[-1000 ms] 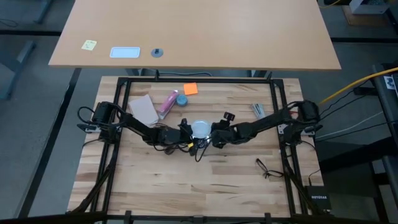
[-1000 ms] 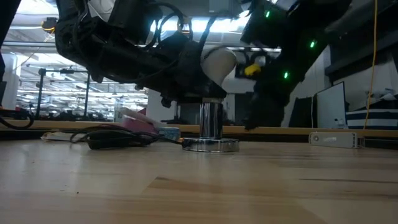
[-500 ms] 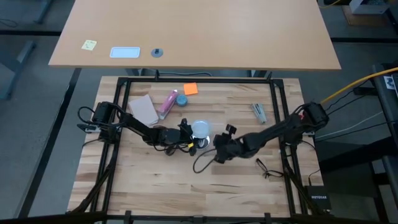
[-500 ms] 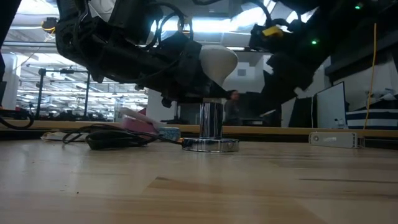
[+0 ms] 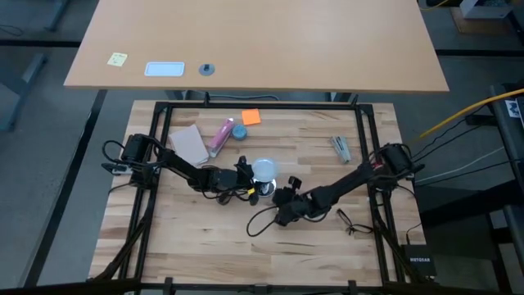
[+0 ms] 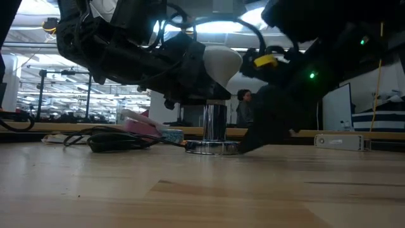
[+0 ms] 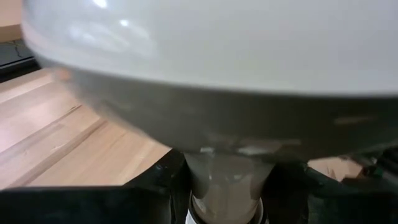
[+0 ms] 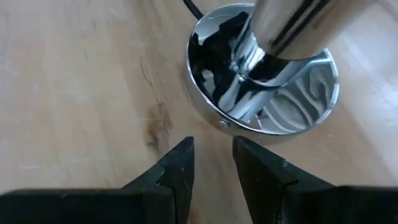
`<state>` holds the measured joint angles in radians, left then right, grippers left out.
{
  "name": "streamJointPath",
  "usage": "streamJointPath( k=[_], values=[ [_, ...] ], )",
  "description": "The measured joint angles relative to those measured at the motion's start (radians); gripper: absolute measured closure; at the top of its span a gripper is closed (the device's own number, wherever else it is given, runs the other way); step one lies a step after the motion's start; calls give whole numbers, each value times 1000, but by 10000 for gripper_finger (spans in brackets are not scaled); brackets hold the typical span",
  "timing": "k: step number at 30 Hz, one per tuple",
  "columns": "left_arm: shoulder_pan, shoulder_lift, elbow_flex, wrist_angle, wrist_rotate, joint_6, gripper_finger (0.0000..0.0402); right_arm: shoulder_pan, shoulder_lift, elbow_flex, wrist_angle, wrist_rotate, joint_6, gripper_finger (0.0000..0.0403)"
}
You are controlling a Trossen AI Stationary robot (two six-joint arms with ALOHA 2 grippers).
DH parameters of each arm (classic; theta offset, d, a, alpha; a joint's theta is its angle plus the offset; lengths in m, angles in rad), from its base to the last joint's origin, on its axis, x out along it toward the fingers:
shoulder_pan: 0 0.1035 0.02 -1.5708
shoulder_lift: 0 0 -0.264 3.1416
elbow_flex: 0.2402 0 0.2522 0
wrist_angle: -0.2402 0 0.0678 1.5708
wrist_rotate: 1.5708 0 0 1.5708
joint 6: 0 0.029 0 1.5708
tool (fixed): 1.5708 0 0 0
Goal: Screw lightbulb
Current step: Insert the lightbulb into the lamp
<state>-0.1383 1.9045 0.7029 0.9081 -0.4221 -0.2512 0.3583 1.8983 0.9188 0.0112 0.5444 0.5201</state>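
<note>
The left tool (image 5: pixel 244 175) is pinching the socket stem just under the lightbulb (image 5: pixel 264 170), apparently steadying the lamp base (image 8: pixel 264 84) on the desk (image 5: pixel 205 238), while the right tool (image 8: pixel 211 165), fingers partly open and empty, hangs low just beside that base.

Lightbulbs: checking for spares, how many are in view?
1. The lightbulb sits on the lamp base mid-table, at the left gripper. Others may be hidden behind the arms.

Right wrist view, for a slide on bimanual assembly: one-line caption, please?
Right gripper, fingers slightly apart, low over the wooden table beside the lamp's shiny chrome base and post.
</note>
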Motion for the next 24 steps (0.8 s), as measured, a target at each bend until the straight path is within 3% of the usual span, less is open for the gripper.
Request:
streamJointPath(
  k=[15, 24],
  values=[
    [2, 0, 0, -1, -15, 2, 260, -80, 20, 2, -27, 17, 7, 282],
    [3, 0, -1, -2, -19, 4, 260, -119, 4, -1, -67, 75, -85, 282]
  ],
)
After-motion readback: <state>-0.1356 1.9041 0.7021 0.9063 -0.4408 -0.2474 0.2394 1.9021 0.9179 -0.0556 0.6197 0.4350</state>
